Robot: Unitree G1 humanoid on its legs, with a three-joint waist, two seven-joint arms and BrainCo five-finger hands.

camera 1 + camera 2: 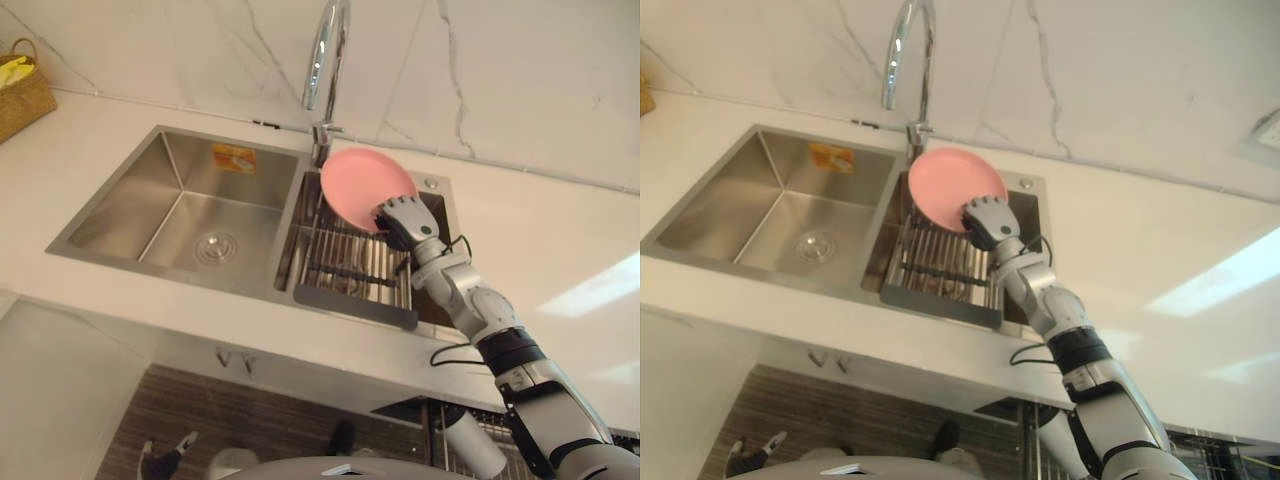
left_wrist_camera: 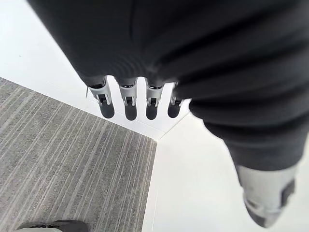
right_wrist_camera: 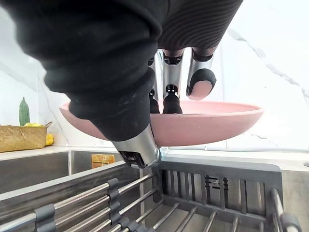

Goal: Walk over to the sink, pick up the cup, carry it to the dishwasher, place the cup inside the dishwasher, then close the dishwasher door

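A pink plate (image 1: 362, 185) is tilted up over the metal dish rack (image 1: 350, 265) in the sink's right basin, just below the tap (image 1: 325, 60). My right hand (image 1: 405, 222) is shut on the plate's near edge. In the right wrist view its fingers (image 3: 171, 72) lie on top of the plate (image 3: 212, 123) and the thumb presses from below. The left basin (image 1: 180, 200) holds only its drain. My left hand (image 2: 125, 104) hangs with straight fingers above a grey striped floor, holding nothing.
The steel sink is set in a white counter (image 1: 540, 250) against a marble wall. A woven basket (image 1: 20, 95) with yellow items stands at the far left of the counter. White cabinet fronts (image 1: 60, 400) run below the counter edge.
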